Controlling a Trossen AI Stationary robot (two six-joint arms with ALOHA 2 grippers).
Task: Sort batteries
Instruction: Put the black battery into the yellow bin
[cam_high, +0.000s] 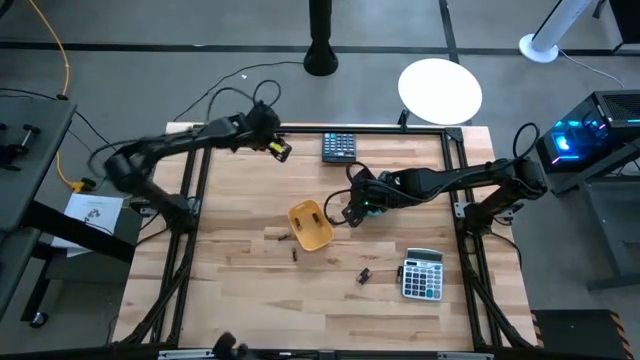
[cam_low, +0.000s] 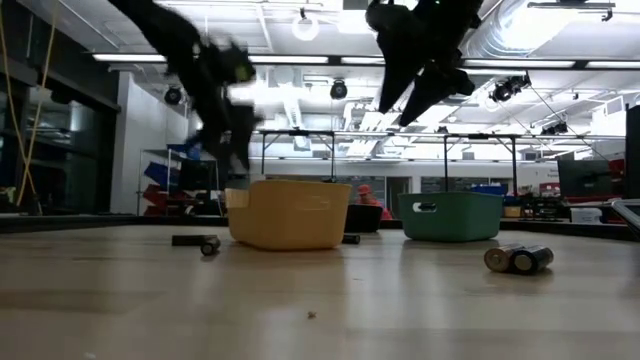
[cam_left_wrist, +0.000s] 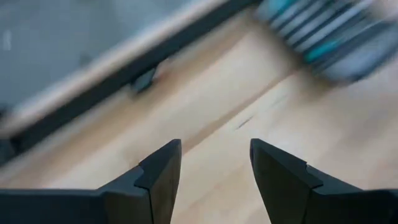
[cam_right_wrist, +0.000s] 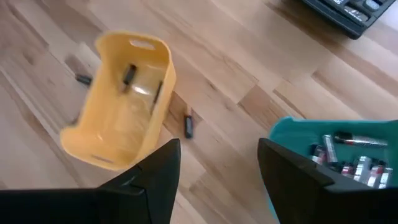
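Note:
Loose batteries lie on the wooden table: two (cam_high: 283, 238) (cam_high: 295, 255) near the yellow tray (cam_high: 310, 225) and a pair (cam_high: 364, 275) toward the near right. In the right wrist view two batteries (cam_right_wrist: 129, 73) lie inside the yellow tray (cam_right_wrist: 118, 118) and several batteries (cam_right_wrist: 348, 158) fill the teal tray (cam_right_wrist: 336, 155). One more battery (cam_right_wrist: 188, 126) lies on the table between the trays. My right gripper (cam_right_wrist: 219, 146) hovers open and empty above that gap, right of the yellow tray (cam_high: 355, 210). My left gripper (cam_left_wrist: 216, 146) is open and empty, raised near the far edge (cam_high: 275, 148).
A dark calculator (cam_high: 338, 146) lies at the far edge, just right of my left gripper. A grey calculator (cam_high: 422, 275) sits near the right front. The low view shows the yellow tray (cam_low: 290, 212), the teal tray (cam_low: 450, 215) and a battery pair (cam_low: 520, 259) on the table.

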